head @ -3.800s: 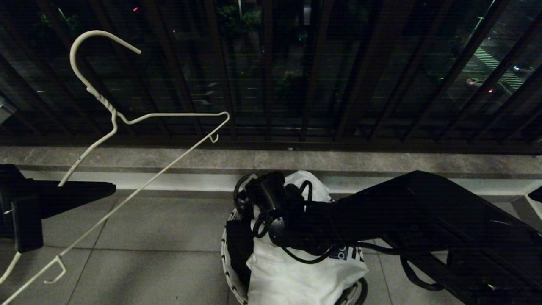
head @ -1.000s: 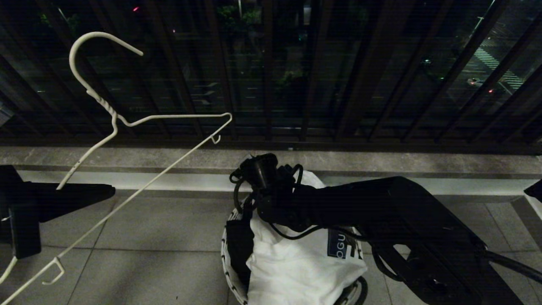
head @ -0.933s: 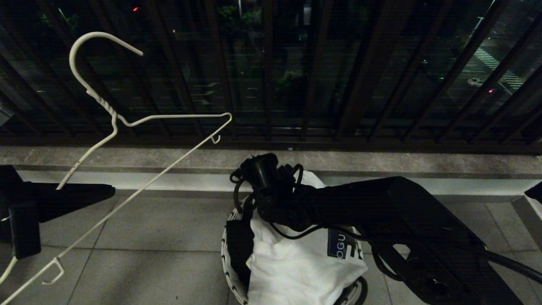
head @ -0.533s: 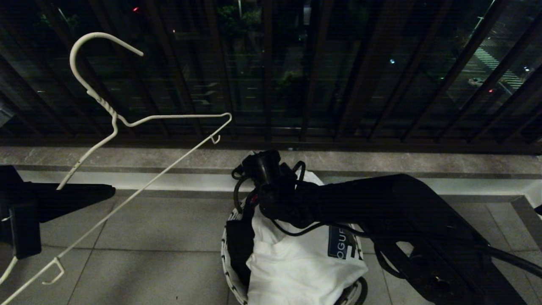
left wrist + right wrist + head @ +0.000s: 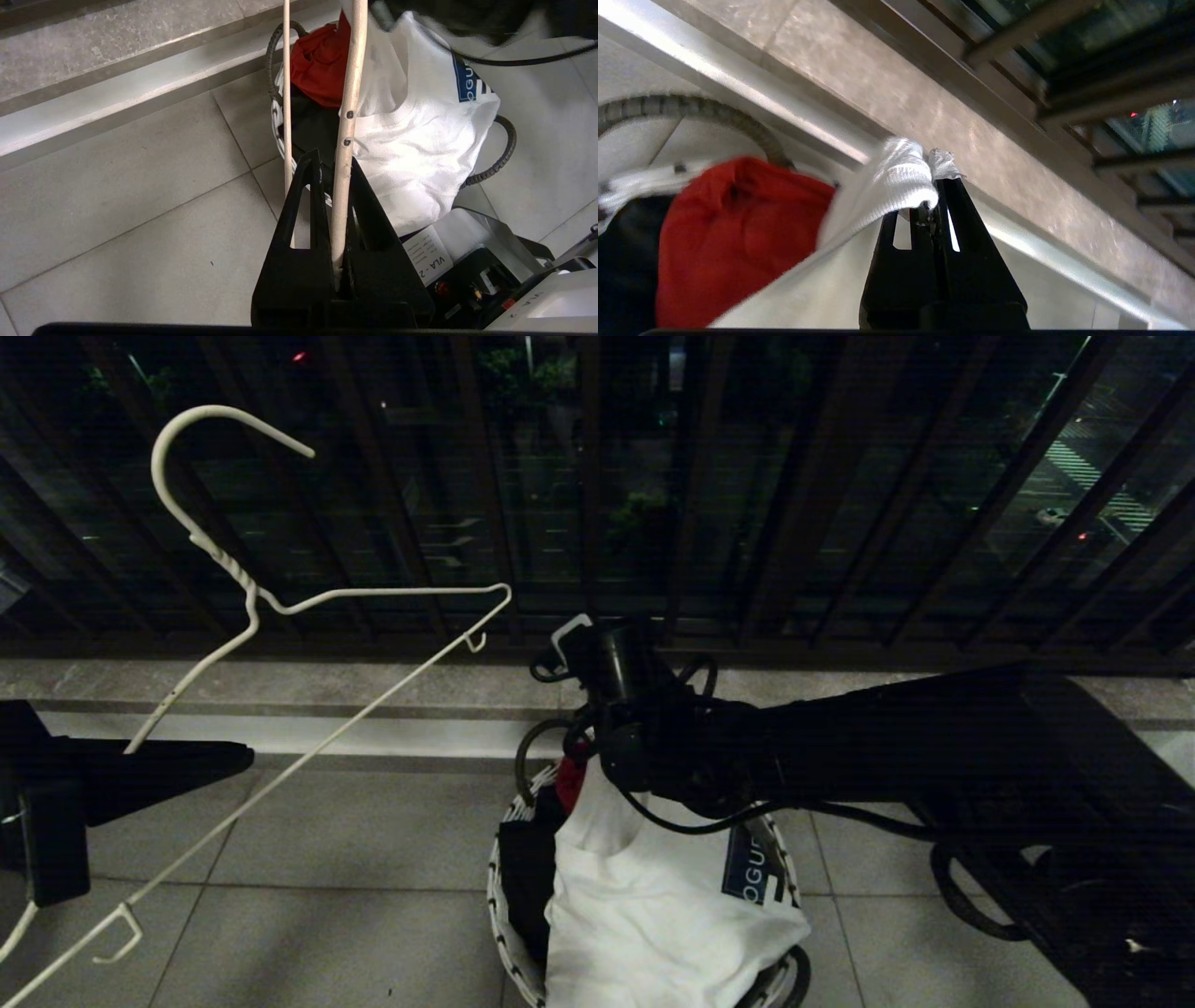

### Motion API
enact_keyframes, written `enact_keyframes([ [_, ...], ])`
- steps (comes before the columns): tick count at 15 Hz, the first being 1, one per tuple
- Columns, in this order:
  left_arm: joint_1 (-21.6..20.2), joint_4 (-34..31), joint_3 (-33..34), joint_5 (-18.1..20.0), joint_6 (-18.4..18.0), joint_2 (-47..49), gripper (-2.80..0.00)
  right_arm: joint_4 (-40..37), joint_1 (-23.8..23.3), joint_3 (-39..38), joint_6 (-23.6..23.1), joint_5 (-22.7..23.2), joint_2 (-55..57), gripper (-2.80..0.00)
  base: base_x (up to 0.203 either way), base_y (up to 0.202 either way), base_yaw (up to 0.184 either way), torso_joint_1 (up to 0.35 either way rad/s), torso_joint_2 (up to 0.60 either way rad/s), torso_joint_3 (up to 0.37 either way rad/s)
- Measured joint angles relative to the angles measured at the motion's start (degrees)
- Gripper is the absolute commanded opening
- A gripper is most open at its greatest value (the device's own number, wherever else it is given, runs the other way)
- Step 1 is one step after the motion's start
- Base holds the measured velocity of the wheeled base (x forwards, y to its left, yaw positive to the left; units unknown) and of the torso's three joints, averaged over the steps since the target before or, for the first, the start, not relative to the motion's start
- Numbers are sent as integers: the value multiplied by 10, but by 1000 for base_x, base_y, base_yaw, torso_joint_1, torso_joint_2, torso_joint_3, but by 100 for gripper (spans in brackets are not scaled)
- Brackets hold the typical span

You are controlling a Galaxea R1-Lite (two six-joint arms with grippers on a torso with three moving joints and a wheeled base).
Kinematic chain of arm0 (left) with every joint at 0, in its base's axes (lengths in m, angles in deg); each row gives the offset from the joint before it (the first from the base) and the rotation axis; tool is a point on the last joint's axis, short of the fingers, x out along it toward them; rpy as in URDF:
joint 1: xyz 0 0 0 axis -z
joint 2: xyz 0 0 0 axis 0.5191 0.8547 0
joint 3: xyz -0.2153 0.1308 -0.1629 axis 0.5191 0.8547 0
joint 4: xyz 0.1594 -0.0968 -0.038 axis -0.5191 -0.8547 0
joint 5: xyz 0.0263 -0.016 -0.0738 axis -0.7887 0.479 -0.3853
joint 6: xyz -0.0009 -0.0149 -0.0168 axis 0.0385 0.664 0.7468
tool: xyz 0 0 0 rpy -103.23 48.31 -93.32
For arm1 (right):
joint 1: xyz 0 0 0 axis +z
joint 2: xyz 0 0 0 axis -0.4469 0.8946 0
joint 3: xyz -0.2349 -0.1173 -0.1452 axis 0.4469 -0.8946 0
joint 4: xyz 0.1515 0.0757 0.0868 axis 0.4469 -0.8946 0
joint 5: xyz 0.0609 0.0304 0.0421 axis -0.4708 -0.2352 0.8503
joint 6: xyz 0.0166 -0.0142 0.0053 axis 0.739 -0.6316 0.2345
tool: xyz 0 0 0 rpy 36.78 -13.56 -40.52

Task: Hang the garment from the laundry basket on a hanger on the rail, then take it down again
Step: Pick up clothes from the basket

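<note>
The right gripper (image 5: 934, 198) is pinching a ribbed edge of the white short-sleeved T-shirt with a dark blue chest print (image 5: 653, 905), its jaws closed tight on the cloth above the small round basket with a black-and-white patterned rim (image 5: 499, 896); most of the shirt is lying in the basket (beside a red cloth (image 5: 320, 65)); the left gripper (image 5: 329, 175) is clamping the thin white wire hanger (image 5: 247, 602), holding it raised off to the left.

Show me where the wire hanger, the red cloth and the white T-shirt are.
wire hanger (image 5: 222, 556), head view, twisted neck.
red cloth (image 5: 320, 65), left wrist view, middle of the bunch.
white T-shirt (image 5: 653, 915), head view, plain front.
</note>
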Motion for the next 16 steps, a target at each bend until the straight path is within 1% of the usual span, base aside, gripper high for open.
enact_keyframes([
  [2, 0, -1, 1, 0, 0, -3, -280, 24, 7, -92, 14, 1, -54, -280, 0, 0, 0, 0, 0, 0],
  [5, 8, 0, 6, 0, -1, -7, -280, 38, 20, -240, 30, 1, -132, -280, 0, 0, 0, 0, 0, 0],
  [8, 15, 0, 8, -1, -1, -10, -280, 44, 23, -339, 38, 1, -175, -280, 0, 0, 0, 0, 0, 0],
  [10, 16, 0, 9, -1, -1, -11, -280, 71, 17, -372, 40, 3, -178, -280, 0, 0, 0, 0, 0, 0],
  [12, 17, 0, 9, -1, -1, -11, -280, 126, 12, -383, 36, 3, -169, -280, 0, 0, 0, 0, 0, 0],
  [13, 17, 0, 9, -1, -3, -11, -280, 143, 11, -384, 34, 4, -163, -280, 0, 0, 0, 0, 0, 0],
  [16, 16, 0, 9, -1, -4, -11, -280, 149, 11, -359, 34, 20, -145, -280, 0, 0, 0, 0, 0, 0],
])
